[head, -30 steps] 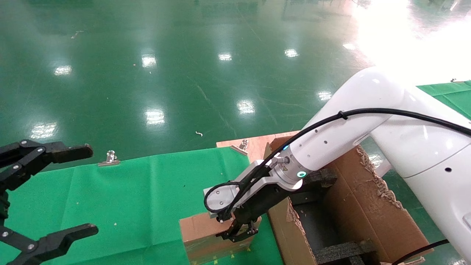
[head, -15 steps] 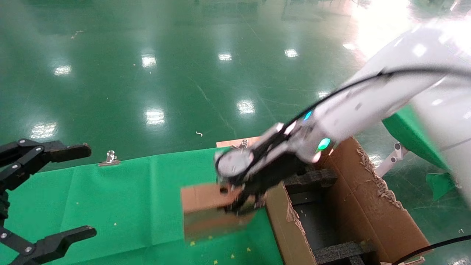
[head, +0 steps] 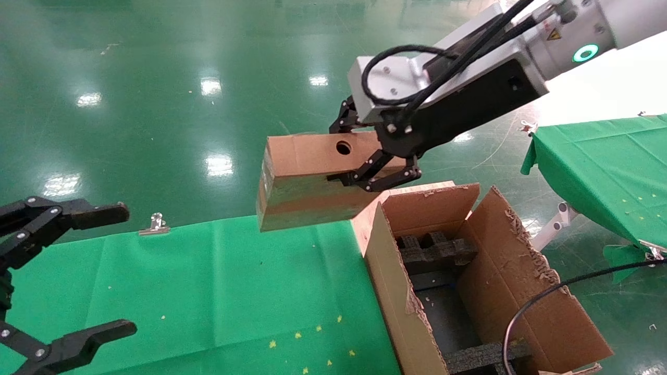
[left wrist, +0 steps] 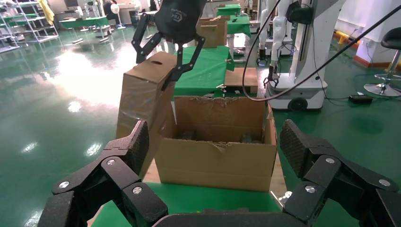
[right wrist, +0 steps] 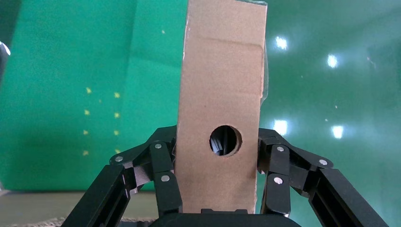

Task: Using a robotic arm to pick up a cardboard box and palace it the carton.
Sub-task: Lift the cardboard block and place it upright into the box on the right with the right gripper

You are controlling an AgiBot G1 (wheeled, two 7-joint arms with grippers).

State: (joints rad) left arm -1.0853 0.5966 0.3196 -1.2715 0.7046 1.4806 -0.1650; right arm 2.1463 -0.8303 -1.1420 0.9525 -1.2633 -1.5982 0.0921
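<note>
The small box (head: pixel 307 179) hangs in the right gripper (head: pixel 365 156) above the table's (head: pixel 182 291) far right edge, just left of the carton (head: pixel 500 271). The left gripper (head: pixel 68 276) sits at the table's left.

Between my spread left gripper (left wrist: pixel 215 161) jaws I see the carton (left wrist: pixel 215 156); beyond, the right gripper (left wrist: pixel 170 52) clamps the box (left wrist: pixel 142 101) aloft.

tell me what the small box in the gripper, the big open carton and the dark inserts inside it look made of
Cardboard box, held in the right gripper: brown cardboard, matte on top; its side shines, likely clear tape.
Carton: corrugated cardboard, matte, with ragged, shredded flap edges.
Inserts: black, dull and rough-edged, probably foam.
The left gripper hangs open above the table.
</note>
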